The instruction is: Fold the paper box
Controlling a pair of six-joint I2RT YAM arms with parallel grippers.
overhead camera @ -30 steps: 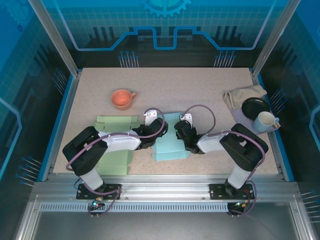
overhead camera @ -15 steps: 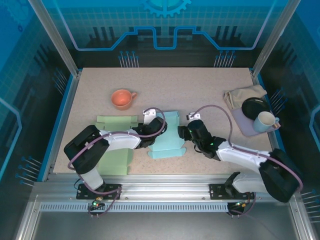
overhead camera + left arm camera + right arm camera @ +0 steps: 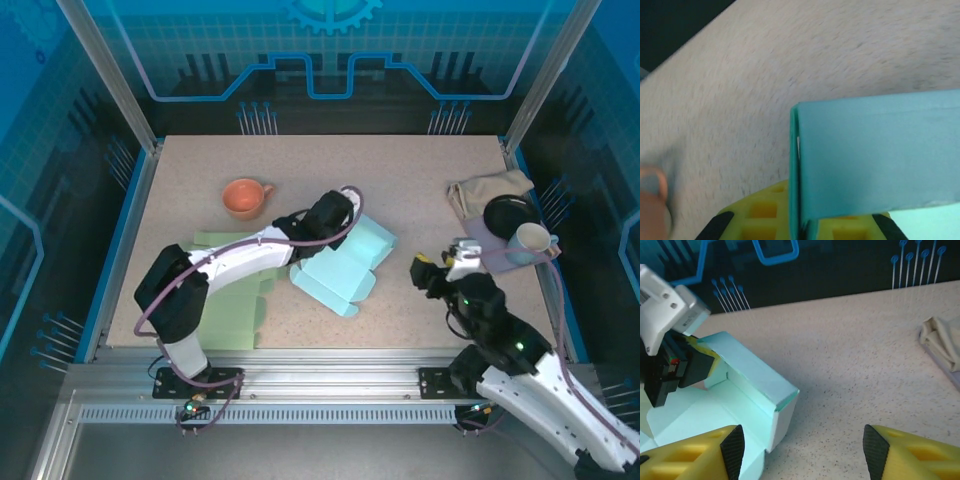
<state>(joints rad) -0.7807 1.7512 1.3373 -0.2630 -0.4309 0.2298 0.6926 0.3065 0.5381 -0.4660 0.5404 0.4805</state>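
The paper box (image 3: 345, 265) is held up over the middle of the tabletop (image 3: 400, 180), partly formed; its far wall stands upright with one corner folded, while the near part lies flat as loose flaps. The left gripper (image 3: 338, 222) is clamped tight on that raised wall, the thin panel pinched between its pads (image 3: 760, 220); the right gripper (image 3: 802, 447) hangs to the right of the table's middle, apart from the box, jaws spread wide and empty. I judge the job roughly midway; the remaining walls need raising and tucking.
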